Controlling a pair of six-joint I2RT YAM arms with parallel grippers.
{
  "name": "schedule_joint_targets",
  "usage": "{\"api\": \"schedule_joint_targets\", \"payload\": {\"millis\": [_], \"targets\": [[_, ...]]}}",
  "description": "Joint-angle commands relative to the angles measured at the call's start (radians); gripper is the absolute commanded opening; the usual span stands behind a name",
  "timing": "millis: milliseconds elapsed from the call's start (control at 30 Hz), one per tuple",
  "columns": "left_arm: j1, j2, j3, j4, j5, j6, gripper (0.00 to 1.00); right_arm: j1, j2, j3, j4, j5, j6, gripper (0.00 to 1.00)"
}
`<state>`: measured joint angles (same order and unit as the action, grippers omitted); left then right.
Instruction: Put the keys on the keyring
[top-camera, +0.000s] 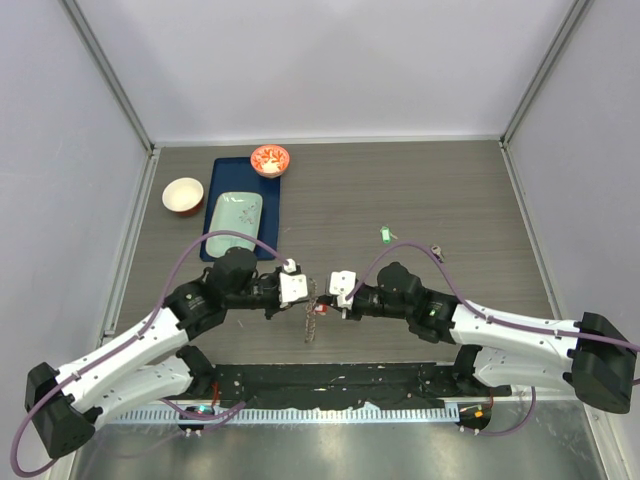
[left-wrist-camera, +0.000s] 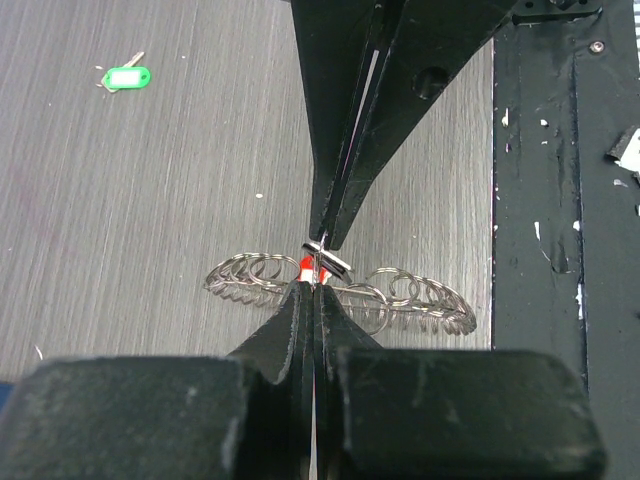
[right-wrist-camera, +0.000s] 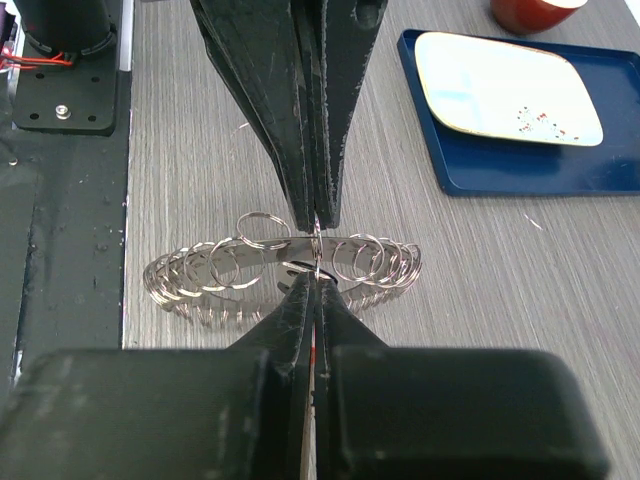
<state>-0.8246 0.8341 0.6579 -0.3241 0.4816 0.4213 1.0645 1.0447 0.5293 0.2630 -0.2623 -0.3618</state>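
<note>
The keyring (left-wrist-camera: 245, 275), a large silvery ring strung with several small split rings, hangs between my two grippers. It also shows in the top view (top-camera: 311, 322) and the right wrist view (right-wrist-camera: 200, 272). My left gripper (left-wrist-camera: 316, 282) is shut on one of its small rings. My right gripper (right-wrist-camera: 316, 280) faces it tip to tip, shut on the red key (left-wrist-camera: 306, 267), whose red head shows between the fingers. In the top view the left gripper (top-camera: 310, 295) and the right gripper (top-camera: 328, 298) meet above the table's near middle. The green key (top-camera: 382, 235) and a dark key (top-camera: 437, 253) lie on the table to the right.
A blue tray (top-camera: 275, 205) with a pale green plate (top-camera: 234, 216) lies at the back left, with a red bowl (top-camera: 270, 158) on its far end and a white-lined bowl (top-camera: 183, 195) beside it. A black mat (top-camera: 330, 385) edges the near side.
</note>
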Motion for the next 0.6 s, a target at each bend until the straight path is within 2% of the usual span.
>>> {"api": "schedule_joint_targets", "payload": {"millis": [0, 567], "targets": [[-0.002, 0.007, 0.037, 0.033, 0.020, -0.012, 0.00, -0.001, -0.018, 0.064, 0.038, -0.014, -0.019, 0.01], [-0.002, 0.028, 0.048, 0.028, 0.031, -0.027, 0.00, -0.003, 0.014, 0.115, 0.028, -0.064, -0.034, 0.01]]}}
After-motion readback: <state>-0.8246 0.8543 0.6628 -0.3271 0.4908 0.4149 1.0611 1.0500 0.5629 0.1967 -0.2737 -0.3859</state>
